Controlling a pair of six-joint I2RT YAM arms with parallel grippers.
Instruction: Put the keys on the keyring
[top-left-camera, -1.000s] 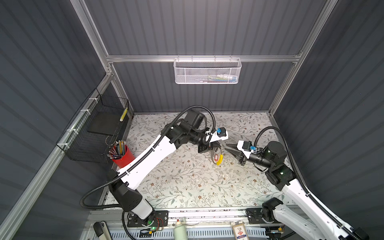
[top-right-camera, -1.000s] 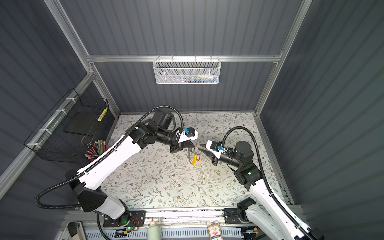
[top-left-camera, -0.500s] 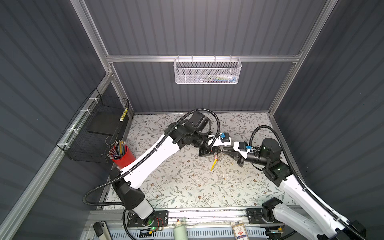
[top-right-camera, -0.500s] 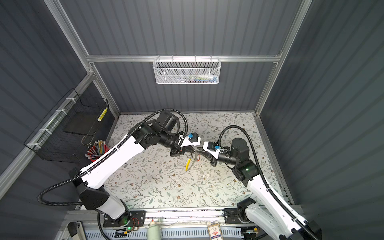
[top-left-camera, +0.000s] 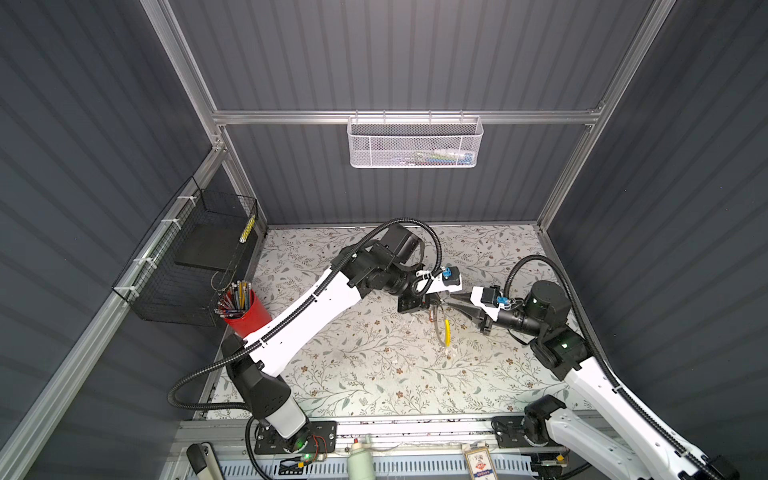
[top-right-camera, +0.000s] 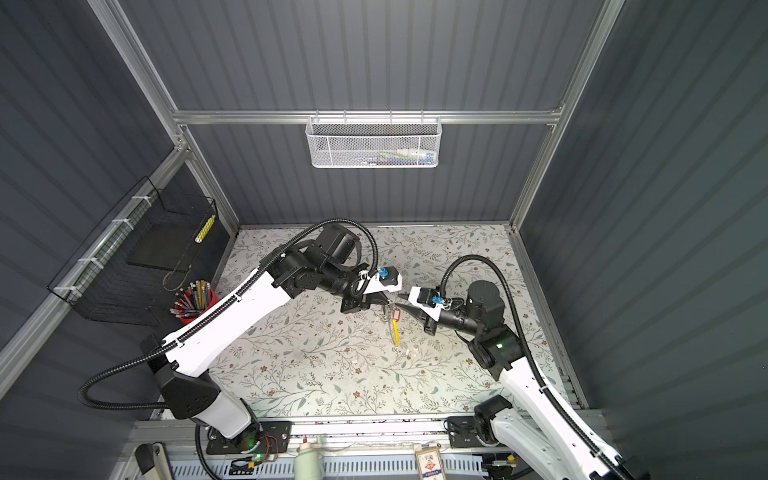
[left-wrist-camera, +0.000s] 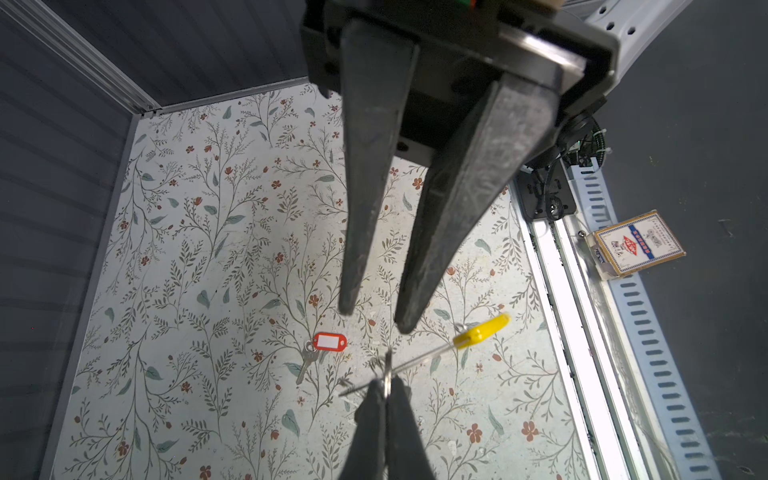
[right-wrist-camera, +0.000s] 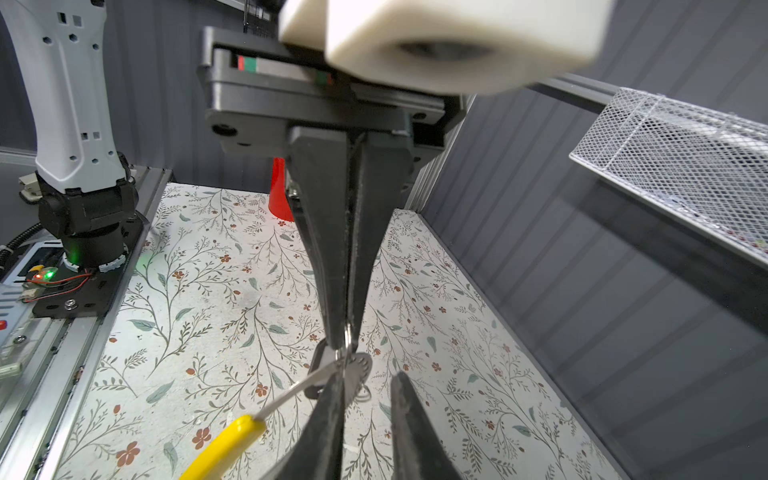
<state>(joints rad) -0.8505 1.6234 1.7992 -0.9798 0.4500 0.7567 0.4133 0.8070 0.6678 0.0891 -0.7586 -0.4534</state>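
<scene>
One red-tagged key (left-wrist-camera: 328, 343) lies loose on the table (left-wrist-camera: 208, 249); left gripper (left-wrist-camera: 386, 384) pinches the raised keyring (left-wrist-camera: 478, 332); right gripper (left-wrist-camera: 376, 318) narrowly parted, empty; black-tagged key (right-wrist-camera: 316, 361) hangs alongside, threading unclear

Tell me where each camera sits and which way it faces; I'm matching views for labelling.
Top views: both high above the table's front rail, looking down at the floral table; both arms show.
Left wrist: on the left arm, looking along its own left gripper, shut on the keyring, toward the right gripper and table.
Right wrist: on the right arm, looking past its own open fingers at the left gripper.
Shared: both wrist views show both grippers and the keyring's yellow segment.
</scene>
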